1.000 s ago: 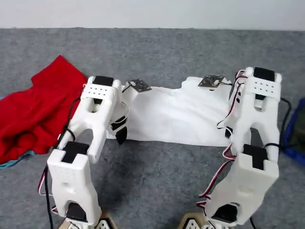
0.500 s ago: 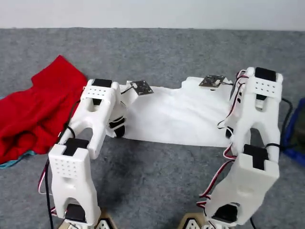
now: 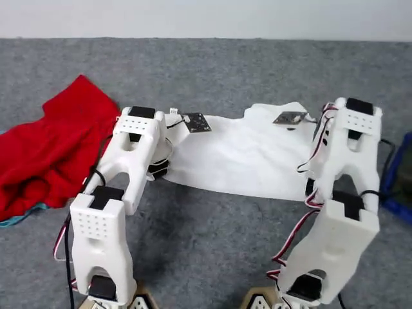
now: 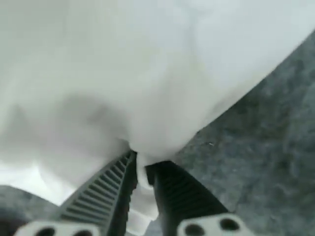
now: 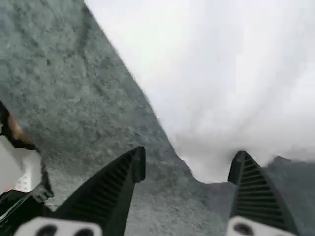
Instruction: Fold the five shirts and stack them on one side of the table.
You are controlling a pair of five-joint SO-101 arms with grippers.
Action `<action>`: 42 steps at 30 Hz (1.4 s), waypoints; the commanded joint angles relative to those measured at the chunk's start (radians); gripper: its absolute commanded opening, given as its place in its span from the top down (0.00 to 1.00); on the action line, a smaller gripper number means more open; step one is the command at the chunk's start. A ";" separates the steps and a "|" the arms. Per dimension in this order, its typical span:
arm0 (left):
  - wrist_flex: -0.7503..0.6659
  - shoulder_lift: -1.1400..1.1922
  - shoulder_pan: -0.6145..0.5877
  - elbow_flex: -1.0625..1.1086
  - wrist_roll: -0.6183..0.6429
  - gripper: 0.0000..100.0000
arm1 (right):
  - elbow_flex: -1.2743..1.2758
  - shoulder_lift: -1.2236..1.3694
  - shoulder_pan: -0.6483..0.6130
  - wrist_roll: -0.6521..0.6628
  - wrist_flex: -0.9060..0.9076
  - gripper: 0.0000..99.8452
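Clearly early: the white shirt [image 3: 238, 158] lies spread on the table [image 3: 212, 71], its edge clenched in the left gripper [image 4: 142, 162], the right gripper [image 5: 189, 157] agape beside it, the red shirt [image 3: 45, 148] crumpled aside.

High camera, fixed above and behind my 2 arms, looks down and forward over the grey table [image 3: 212, 71] to the wall [image 3: 206, 16], far enough to take in most of the white shirt [image 3: 238, 158]. My left wrist camera sights along my left gripper [image 4: 141, 164], very close on the cloth. My right wrist camera looks past my right gripper [image 5: 189, 153] at cloth edge and table, equally near. All 3 views share the shirt.
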 commanded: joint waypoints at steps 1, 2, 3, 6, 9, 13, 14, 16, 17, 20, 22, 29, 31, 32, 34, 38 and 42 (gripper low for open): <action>0.015 -0.006 0.011 -0.059 -0.011 0.99 | 0.031 0.010 0.019 0.020 0.035 0.72; 0.023 -0.006 0.011 -0.067 -0.011 0.99 | 0.034 0.022 0.021 0.032 0.035 0.72; 0.028 -0.006 0.011 -0.071 -0.011 0.99 | 0.034 0.033 0.021 0.041 0.035 0.72; 0.028 -0.006 0.012 -0.073 -0.011 0.99 | 0.034 0.065 0.016 0.046 -0.010 0.72; 0.023 -0.006 0.015 -0.073 -0.009 0.99 | 0.032 0.087 0.015 0.044 -0.079 0.79; 0.023 -0.006 0.005 -0.073 -0.009 0.99 | 0.032 0.116 0.016 0.043 -0.128 0.93; 0.023 -0.006 0.005 -0.073 -0.009 0.99 | 0.032 0.120 0.016 0.040 -0.137 0.96; 0.023 -0.006 0.005 -0.074 -0.009 0.99 | 0.032 0.125 0.016 0.002 -0.159 0.99; 0.023 -0.006 0.008 -0.074 -0.009 0.99 | 0.032 0.125 0.016 -0.017 -0.166 0.99; 0.023 -0.006 0.014 -0.074 -0.009 0.99 | 0.032 0.122 0.016 -0.028 -0.163 0.99; 0.029 -0.008 0.014 -0.082 -0.009 0.99 | 0.032 0.119 0.016 -0.026 -0.157 0.99; 0.221 -0.006 0.009 -0.240 -0.009 0.99 | -0.041 0.119 0.015 0.043 0.028 0.99; 0.292 -0.006 0.011 -0.278 -0.009 0.99 | -0.058 0.110 0.024 0.054 0.042 0.99; 0.334 -0.006 0.011 -0.294 -0.009 0.99 | -0.057 0.099 0.036 0.055 0.041 0.99; 0.341 -0.012 0.003 -0.294 -0.008 0.99 | -0.040 0.074 0.054 0.069 0.041 0.99; 0.341 -0.058 -0.023 -0.236 -0.009 0.99 | 0.064 0.013 0.061 0.120 0.041 0.99; 0.341 -0.117 -0.023 -0.107 -0.012 0.99 | 0.206 -0.067 0.056 0.147 0.041 0.99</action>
